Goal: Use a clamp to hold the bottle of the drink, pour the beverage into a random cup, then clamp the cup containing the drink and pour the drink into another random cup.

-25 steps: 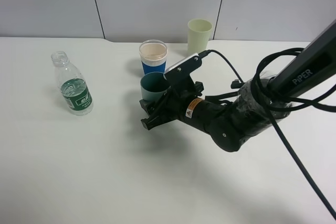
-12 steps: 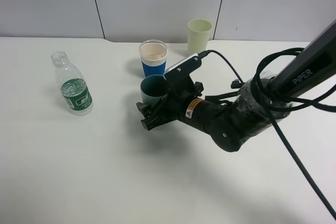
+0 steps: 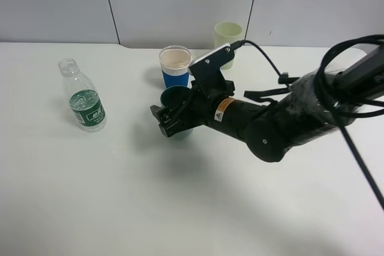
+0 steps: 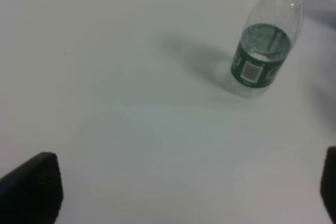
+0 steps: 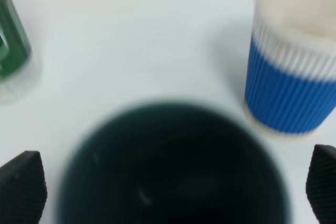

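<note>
A dark teal cup (image 3: pixel 175 96) stands upright in the middle of the table. My right gripper (image 3: pixel 170 122) is open and straddles it; in the right wrist view the cup (image 5: pixel 173 166) fills the space between the two fingertips (image 5: pixel 21 187) with a small gap on each side. A clear bottle with a green label (image 3: pixel 84 103) stands uncapped at the left, apart from both grippers. My left gripper (image 4: pixel 173 192) is open and empty, hovering over the table with the bottle (image 4: pixel 262 51) ahead of it.
A blue ribbed cup with a pale lining (image 3: pixel 175 67) stands just behind the teal cup, close to my right arm; it also shows in the right wrist view (image 5: pixel 294 77). A pale green cup (image 3: pixel 228 35) stands at the back by the wall.
My right arm has moved up a little, and its gripper has opened at the teal cup. The bottle and the other cups have not moved.
</note>
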Robot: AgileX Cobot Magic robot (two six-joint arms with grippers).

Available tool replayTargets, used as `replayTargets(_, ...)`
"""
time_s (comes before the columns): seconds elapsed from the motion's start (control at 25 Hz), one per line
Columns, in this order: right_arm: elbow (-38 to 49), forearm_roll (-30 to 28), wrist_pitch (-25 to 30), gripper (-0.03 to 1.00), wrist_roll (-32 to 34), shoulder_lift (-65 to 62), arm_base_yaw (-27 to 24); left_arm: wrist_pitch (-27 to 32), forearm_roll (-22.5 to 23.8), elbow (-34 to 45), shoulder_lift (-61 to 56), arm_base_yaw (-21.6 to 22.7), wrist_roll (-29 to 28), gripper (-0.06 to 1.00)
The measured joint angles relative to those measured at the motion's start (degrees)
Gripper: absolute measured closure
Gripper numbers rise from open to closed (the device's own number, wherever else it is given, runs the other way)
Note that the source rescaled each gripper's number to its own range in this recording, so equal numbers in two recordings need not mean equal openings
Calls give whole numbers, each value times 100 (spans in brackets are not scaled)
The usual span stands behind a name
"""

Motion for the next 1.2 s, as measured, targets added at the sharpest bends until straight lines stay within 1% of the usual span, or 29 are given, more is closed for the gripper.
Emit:
replayTargets(0.12,5,0,536,-3,-146,-546,-34,0,0,0,0,0,0,-6)
replayTargets(0.2,9,0,835,-3,-211,-866,-147,0,0,0,0,0,0,-6)
replayTargets(0.4,9,-49,1296,-3,-224,-1392,-728,0,0,0,0,0,0,-6)
replayTargets(0.6,9,-363,1634,-3,-231,-1964,-1623,0,0,0,0,0,0,-6)
replayTargets(0.8,9,-567,2343,-3,-237,-2637,-2559,0,0,0,0,0,0,-6)
replayTargets(1.0,11,-748,2907,-3,-237,-3235,-3478,0,0,0,0,0,0,-6)
replayTargets(1.2,11,-1083,3556,-3,-187,-3835,-4386,0,0,0,0,0,0,-6)
